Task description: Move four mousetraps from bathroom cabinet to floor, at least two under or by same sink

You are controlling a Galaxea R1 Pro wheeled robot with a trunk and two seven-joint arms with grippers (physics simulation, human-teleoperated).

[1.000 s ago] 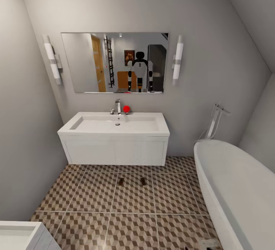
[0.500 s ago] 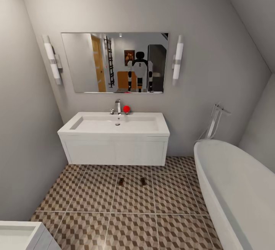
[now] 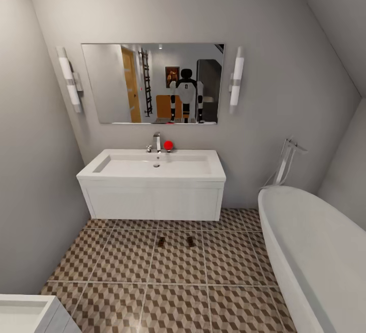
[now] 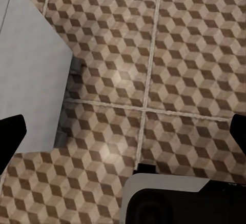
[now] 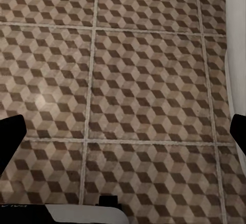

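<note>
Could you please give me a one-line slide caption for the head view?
Two mousetraps lie on the patterned bathroom floor before the white bathroom sink, bathtub at right.

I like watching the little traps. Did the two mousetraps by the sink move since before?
No. The two mousetraps sit on the bathroom floor just in front of the bathroom sink, at the same spots beside the same grout lines.

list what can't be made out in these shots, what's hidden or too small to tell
- Two mousetraps, head view: too small to show wire parts or whether set.
- Any other mousetraps: whereabouts cannot be told.
- Bathtub, head view: cut off by right and bottom edges.
- Second white basin, head view: cut off at the bottom-left corner.
- Floor under the bathroom sink, head view: hidden by the vanity.
- Both grippers' jaws, wrist views: only dark tips at the edges.
</note>
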